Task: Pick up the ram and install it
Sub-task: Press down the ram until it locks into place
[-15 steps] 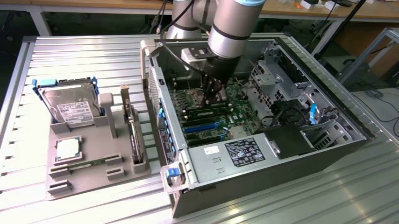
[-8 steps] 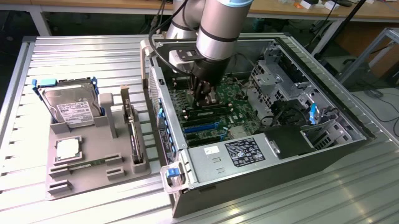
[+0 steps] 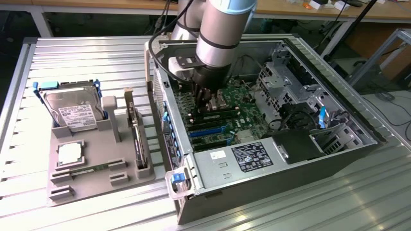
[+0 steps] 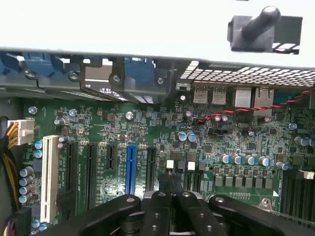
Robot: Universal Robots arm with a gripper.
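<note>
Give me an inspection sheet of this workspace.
Surface: slatted metal table.
Job's things: one ram lies in the grey tray; motherboard exposed inside the open PC case.
Clutter: hard drive, CPU, card on the tray.
Claw: claw down inside the case, above the motherboard.
Cables: red-black wire; yellow bundle.
Surroundings: wooden benches behind.

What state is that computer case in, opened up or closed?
Open. The computer case has no cover on its upward side, so the green motherboard inside shows, and the claw reaches down into it.
</note>
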